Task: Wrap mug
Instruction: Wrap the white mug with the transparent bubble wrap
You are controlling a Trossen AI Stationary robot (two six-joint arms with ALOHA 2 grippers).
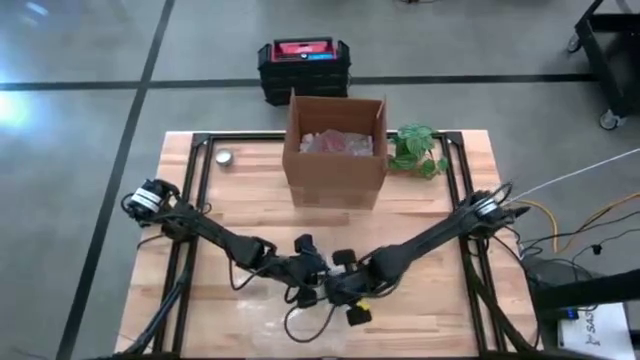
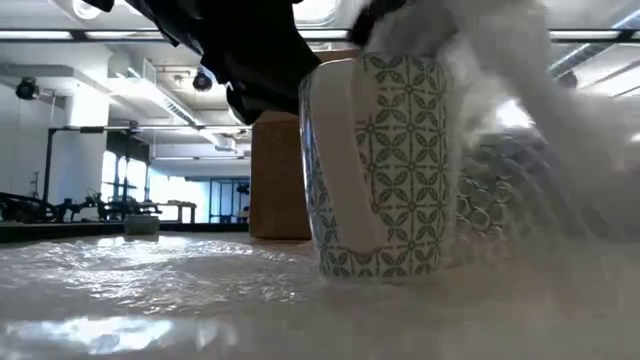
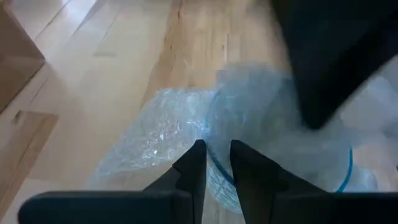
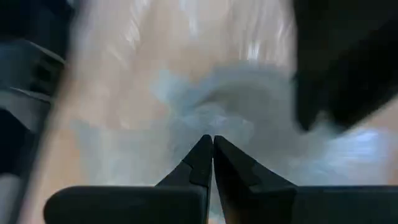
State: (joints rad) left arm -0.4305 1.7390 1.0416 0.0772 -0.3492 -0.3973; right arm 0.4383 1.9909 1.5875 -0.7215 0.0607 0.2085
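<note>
upright patterned mug (image 2: 385, 165) on bubble wrap (image 2: 150, 290); left gripper (image 3: 216, 163) pinching mug rim, right gripper (image 4: 212, 155) pressed together on wrap.

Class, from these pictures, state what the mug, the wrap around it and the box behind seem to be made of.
Mug: likely glazed ceramic; glossy white with a printed green leaf pattern.
Wrap: clear plastic bubble wrap; translucent, shiny, with bubbles showing.
Box: brown corrugated cardboard, matte, with open flaps.
</note>
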